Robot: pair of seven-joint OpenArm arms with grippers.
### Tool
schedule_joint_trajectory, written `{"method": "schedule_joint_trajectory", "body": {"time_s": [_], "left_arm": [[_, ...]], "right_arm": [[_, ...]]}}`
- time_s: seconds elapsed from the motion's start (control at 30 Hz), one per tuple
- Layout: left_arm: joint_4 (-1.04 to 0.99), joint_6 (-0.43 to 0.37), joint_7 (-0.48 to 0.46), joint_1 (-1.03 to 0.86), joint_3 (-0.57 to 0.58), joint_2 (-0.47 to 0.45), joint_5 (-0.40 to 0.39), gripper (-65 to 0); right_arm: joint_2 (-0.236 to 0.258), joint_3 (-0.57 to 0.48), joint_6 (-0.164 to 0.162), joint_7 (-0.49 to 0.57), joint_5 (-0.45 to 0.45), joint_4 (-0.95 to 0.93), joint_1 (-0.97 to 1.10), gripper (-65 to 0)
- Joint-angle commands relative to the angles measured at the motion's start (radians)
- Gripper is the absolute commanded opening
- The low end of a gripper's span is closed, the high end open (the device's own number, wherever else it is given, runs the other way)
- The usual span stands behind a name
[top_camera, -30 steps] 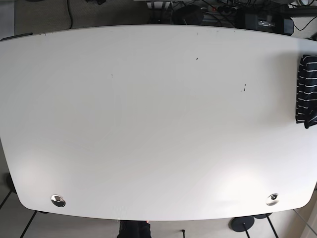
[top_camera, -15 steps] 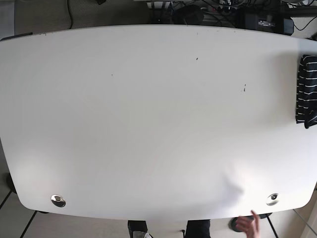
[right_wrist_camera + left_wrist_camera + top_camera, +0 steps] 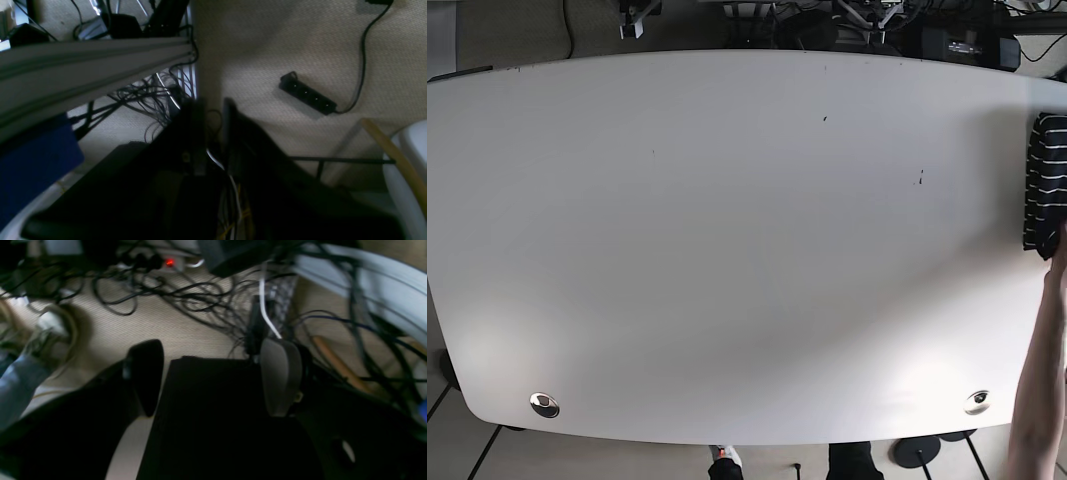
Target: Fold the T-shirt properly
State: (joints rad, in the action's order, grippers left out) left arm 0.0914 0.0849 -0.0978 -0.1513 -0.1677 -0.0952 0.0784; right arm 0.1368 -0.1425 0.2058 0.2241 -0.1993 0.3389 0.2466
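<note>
The T-shirt (image 3: 1047, 180), dark with thin white stripes, lies bunched at the far right edge of the white table (image 3: 727, 250). A person's bare arm (image 3: 1039, 380) reaches up from the lower right, its hand at the shirt's lower end. My left gripper (image 3: 213, 376) is open, with nothing between its fingers, hanging over carpet and cables. My right gripper (image 3: 213, 133) points at the floor beside the table, with only a narrow slit between its fingers and nothing held. Both grippers are away from the shirt.
Tangled cables (image 3: 186, 296) and a black power strip (image 3: 308, 94) lie on the carpet below the grippers. Two metal grommets (image 3: 544, 404) (image 3: 977, 402) sit near the table's front edge. A person's feet show below that edge.
A person's hand, at the bottom edge half a second ago, has come up along the right side to the T-shirt. The shirt itself has barely shifted.
</note>
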Motion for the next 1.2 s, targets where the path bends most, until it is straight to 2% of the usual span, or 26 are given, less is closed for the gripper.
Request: {"method": "schedule_joint_trajectory", "body": {"time_s": [0.03, 0.2, 0.33, 0.6, 0.73, 0.87, 1.03, 1.2], "left_arm": [[0.003, -0.001, 0.033, 0.014, 0.001, -0.004, 0.004, -22.5], [0.005, -0.004, 0.033, 0.020, 0.001, -0.004, -0.001, -22.8], [0.005, -0.004, -0.029, 0.014, 0.001, 0.012, -0.002, -22.8], [0.017, -0.001, -0.039, -0.001, 0.000, 0.018, -0.004, -23.1], [0.193, -0.001, -0.174, -0.138, 0.000, 0.038, 0.002, -23.1], [0.327, 0.000, -0.182, -0.228, 0.000, 0.039, -0.002, -23.1], [0.446, 0.002, -0.182, -0.321, 0.000, 0.036, -0.002, -23.1], [0.752, 0.002, -0.184, -0.494, 0.000, 0.038, -0.004, -23.1]], "right_arm": [[0.008, 0.001, 0.001, -0.002, -0.004, 0.001, -0.008, -56.9], [0.007, -0.001, 0.001, -0.007, -0.004, 0.001, -0.020, -56.9], [0.007, -0.001, 0.001, -0.004, -0.004, 0.001, -0.016, -56.9], [0.007, -0.001, 0.001, -0.002, -0.004, 0.001, -0.011, -57.1], [0.010, -0.001, 0.002, 0.039, -0.004, 0.009, 0.026, -57.4], [0.010, -0.001, 0.005, 0.149, -0.004, 0.007, 0.076, -57.5], [0.013, -0.001, 0.010, 0.160, -0.004, 0.091, 0.173, -57.5], [0.028, 0.001, 0.005, 0.154, -0.015, 0.315, 0.340, -57.7]]}}
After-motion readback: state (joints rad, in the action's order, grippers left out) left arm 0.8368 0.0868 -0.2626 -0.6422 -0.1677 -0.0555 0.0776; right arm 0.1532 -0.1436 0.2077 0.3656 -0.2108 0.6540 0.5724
